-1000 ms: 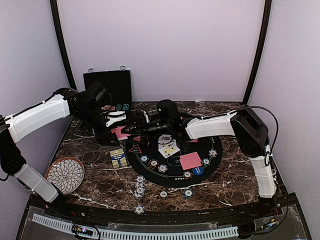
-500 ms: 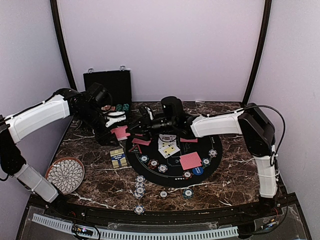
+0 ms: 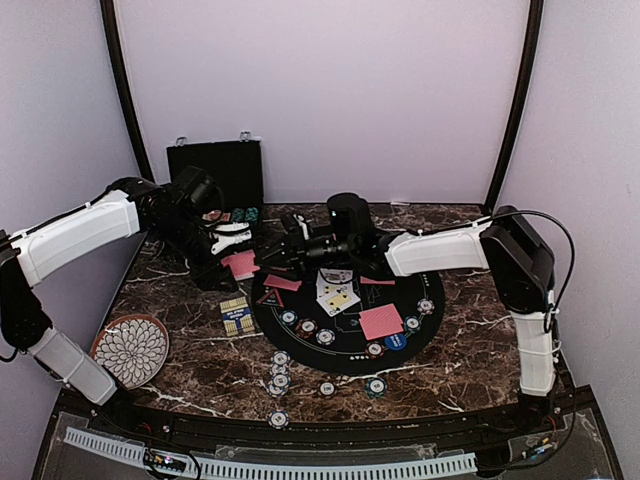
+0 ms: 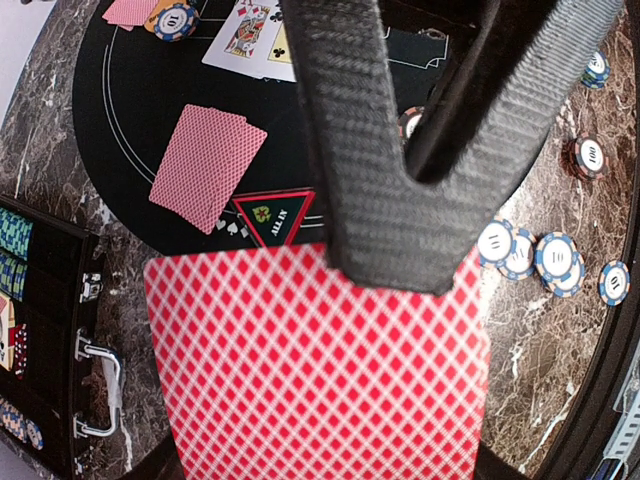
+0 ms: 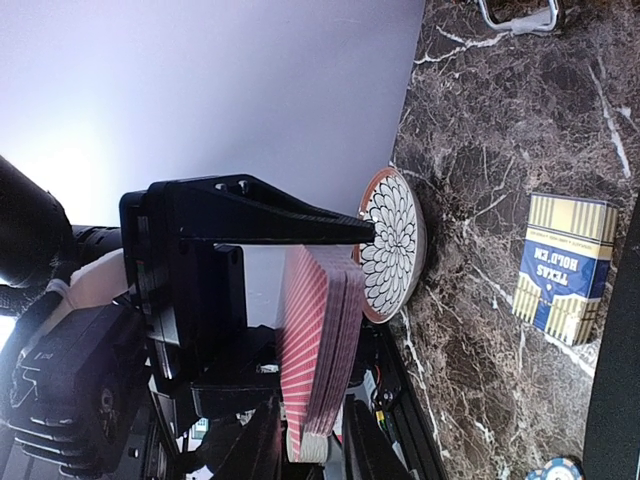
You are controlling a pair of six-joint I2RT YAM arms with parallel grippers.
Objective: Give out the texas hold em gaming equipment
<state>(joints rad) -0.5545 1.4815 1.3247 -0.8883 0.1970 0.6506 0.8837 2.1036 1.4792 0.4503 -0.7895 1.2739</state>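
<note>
- The left end effector (image 3: 232, 250) is clamped tight on a stack of red-backed playing cards (image 4: 320, 370). It holds them up above the tabletop (image 3: 180, 370), left of the middle in the top view.
- In the right wrist view, that card stack (image 5: 318, 350) shows edge-on, low in the middle of the frame.
- The right end effector (image 3: 272, 255) reaches toward the held cards from the right. Its fingers look close together, but I cannot tell if they grip a card.
- A round black mat (image 3: 350, 345) lies in the middle of the tabletop. On it sit poker chips (image 3: 307, 326), face-up cards (image 3: 337, 292), a red-backed pile (image 3: 381, 322) and a black triangle marker (image 4: 274, 217).
- More chips (image 3: 279, 378) lie on the marble below the mat.
- A card box (image 3: 236, 317) lies just left of the mat.
- A flower-patterned plate (image 3: 131, 350) sits at lower left.
- A black case (image 3: 215, 172) stands open at the back.
</note>
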